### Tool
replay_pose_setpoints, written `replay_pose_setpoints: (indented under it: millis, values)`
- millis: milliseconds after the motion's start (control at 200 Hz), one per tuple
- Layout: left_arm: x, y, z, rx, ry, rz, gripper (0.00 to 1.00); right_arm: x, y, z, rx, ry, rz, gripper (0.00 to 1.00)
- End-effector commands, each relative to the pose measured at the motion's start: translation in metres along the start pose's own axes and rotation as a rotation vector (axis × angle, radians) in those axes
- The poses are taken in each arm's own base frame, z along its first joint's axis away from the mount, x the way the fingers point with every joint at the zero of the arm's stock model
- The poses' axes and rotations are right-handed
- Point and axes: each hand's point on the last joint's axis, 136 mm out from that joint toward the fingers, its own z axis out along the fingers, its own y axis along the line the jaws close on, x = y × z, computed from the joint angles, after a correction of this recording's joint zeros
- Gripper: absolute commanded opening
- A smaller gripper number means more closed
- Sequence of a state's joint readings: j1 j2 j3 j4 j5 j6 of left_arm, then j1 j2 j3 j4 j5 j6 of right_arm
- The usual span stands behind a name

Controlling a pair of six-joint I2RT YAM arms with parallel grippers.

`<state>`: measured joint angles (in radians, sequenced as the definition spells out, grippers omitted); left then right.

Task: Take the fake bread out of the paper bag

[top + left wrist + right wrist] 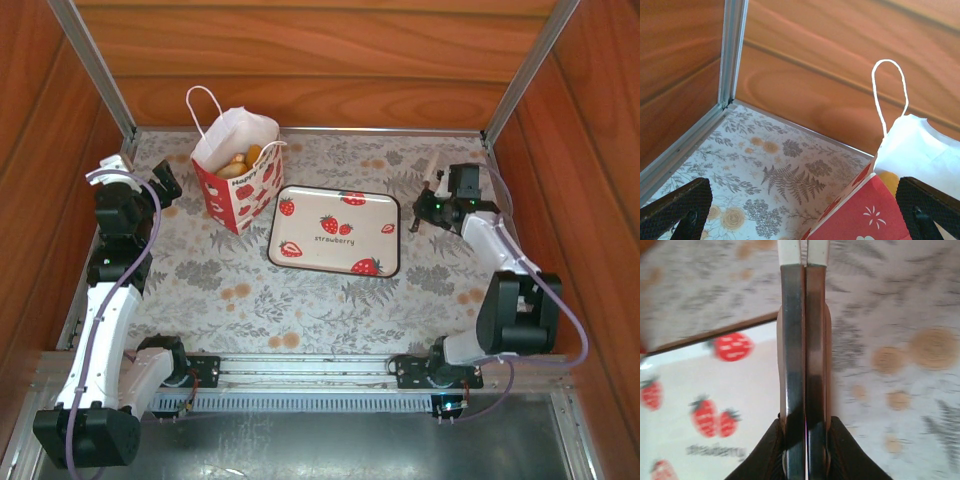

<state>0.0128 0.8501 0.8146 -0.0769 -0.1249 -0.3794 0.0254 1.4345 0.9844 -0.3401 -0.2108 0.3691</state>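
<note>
Left gripper (802, 212): jaws spread wide, empty, to the left of the bag, upper left of the top view
Right gripper (805, 390): fingers pinched on metal tongs, over the tray's (320, 262) right edge
Bread (243, 160): down inside the bag
Risk: that bag looks super light, so a nudge probably tips or drags it
Risk 2: the cord handle (887, 60) could snag a finger

the left arm (100, 320) and right arm (490, 235) have white shells on the long links and black, blocky joint housings. a lilac cable (152, 225) loops along the left one, and another runs along the right. the right wrist bears a green light (437, 208). black bases (190, 370) sit on a silver rail (300, 368). the left fingers (677, 207) are black and grainy-faced, each with a screw. the right gripper (805, 365) has black fingers, holding grey metal tongs, white-tipped.
</note>
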Motion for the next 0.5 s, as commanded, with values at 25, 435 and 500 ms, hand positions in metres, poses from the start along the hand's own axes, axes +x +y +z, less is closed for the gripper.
replay_pose_setpoints:
  millis: [25,435,500]
  values:
    - [-0.017,-0.011,-0.010,0.040,-0.031,-0.017,1.00,0.006,0.059,-0.009,-0.323,-0.017,0.060,0.24]
    - [-0.015,-0.013,-0.014,0.060,-0.033,-0.048,1.00,0.017,0.093,-0.005,-0.487,0.048,0.091,0.41]
    - [-0.014,-0.014,-0.013,0.063,-0.025,-0.048,1.00,0.019,0.095,-0.002,-0.484,0.059,0.089,0.44]
